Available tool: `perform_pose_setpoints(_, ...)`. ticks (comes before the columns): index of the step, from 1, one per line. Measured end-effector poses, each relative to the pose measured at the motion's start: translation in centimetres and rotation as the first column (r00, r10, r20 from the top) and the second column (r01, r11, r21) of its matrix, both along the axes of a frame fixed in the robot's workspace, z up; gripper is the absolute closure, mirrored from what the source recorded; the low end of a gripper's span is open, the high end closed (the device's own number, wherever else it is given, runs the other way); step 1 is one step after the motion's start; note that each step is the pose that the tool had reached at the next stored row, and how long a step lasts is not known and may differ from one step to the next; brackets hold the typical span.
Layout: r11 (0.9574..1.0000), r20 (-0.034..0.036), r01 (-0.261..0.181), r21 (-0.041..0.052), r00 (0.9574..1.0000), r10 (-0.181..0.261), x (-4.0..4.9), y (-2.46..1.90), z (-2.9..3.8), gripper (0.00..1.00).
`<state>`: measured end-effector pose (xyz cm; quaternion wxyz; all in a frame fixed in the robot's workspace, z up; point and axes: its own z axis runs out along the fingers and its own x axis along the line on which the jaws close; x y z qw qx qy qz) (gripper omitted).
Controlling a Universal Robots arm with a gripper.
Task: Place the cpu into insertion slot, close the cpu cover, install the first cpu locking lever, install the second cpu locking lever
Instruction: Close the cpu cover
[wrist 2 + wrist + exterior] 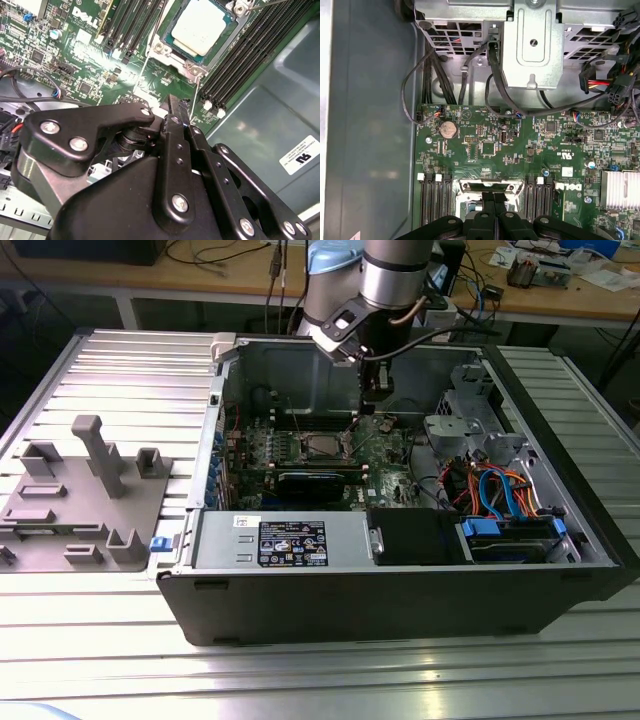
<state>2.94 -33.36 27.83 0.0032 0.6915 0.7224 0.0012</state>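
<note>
My claw (176, 107) is pressed together, its 2 fingers meeting in a narrow tip with nothing I can make out between them. It hangs inside the open computer case (400, 590), low over the green board (520, 150).

The cpu (202, 25) lies just ahead of the claw's tip, flat in the insertion slot (167, 42) with its silvery top up and memory slots (250, 50) on either side. A silvery frame rims it, but I cannot tell whether that is the cpu cover lying shut. 1 thin wire lever (148, 55) runs along the slot's side towards my claw. Another wire (196, 90) ends just beside the tip, and whether I touch it is unclear.

I judge the cpu light, rigid and slick on top but delicate underneath, so only its opposite edges are safe to pinch. The cover is thin, light sheet metal, best pushed at its free edge. The levers are springy wire that will fight back and slip, so the free end gives the surest hold.
</note>
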Motion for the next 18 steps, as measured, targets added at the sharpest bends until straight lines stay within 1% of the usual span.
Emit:
perform_pose_setpoints(10, 1.0000, 0.0000, 0.000, 0.0000, 1.0000, 0.000, 0.52, 0.01, -0.06, 0.89)
perform_pose_setpoints(18, 1.0000, 0.0000, 0.000, -0.0008, 1.0000, 0.000, 1.24, 0.06, -0.21, 0.89)
